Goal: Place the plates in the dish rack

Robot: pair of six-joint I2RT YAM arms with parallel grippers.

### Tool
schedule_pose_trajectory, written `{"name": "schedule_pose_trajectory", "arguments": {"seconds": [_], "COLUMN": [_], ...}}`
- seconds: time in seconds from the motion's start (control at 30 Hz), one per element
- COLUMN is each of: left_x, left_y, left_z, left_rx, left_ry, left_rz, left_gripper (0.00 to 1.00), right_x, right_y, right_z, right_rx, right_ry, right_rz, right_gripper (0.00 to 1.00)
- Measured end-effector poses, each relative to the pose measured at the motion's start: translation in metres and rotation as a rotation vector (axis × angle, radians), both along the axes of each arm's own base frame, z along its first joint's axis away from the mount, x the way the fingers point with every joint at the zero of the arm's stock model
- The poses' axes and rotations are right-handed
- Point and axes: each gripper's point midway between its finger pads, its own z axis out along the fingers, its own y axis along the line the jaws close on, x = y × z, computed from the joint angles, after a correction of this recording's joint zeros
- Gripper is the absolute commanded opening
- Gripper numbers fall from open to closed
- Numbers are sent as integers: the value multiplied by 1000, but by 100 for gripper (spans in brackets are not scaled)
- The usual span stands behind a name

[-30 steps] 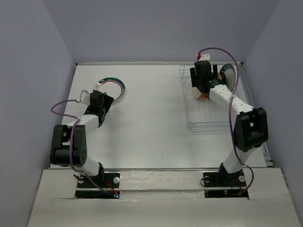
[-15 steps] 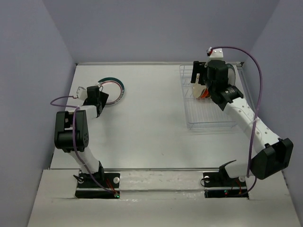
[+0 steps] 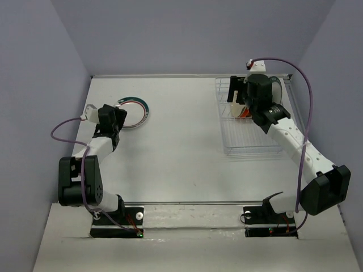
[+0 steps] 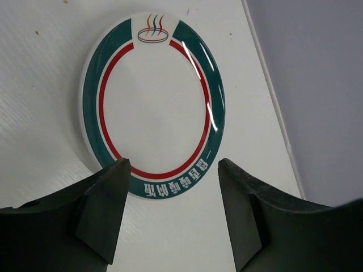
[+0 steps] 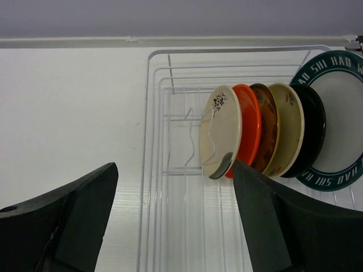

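A white plate with a teal rim and a red ring lies flat on the table at the far left. My left gripper is open at its near edge, with both jaws above and just short of the rim and nothing held. The dish rack holds several plates upright: cream, orange-red, gold patterned, cream, black and teal-rimmed white. My right gripper is open and empty above the rack's free slots.
The table's back edge and wall run just behind the rack. The table's left edge lies close beside the flat plate. Purple cables loop off both wrists.
My left arm has swung its elbow outward, and its gripper now sits lower-left of the flat plate. My right arm has stretched out, and its gripper has moved off the cream plate, which stands in the rack.
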Motion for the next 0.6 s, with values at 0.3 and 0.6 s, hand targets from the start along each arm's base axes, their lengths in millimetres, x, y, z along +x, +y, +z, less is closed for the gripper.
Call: {"name": "schedule_pose_trajectory", "arguments": {"seconds": [0.3, 0.6], "left_x": [-22, 4], "left_y": [2, 7], "left_z": [-46, -84], "left_rx": [-14, -86], "left_ry": [108, 146], "left_rz": [26, 25], "left_gripper": [66, 24], "right_x": [-8, -31], "right_y": [8, 30], "right_z": [-19, 19], "right_rx": [9, 120], "right_ry": [39, -53], "right_rz": [41, 151], "right_gripper": [87, 87]}}
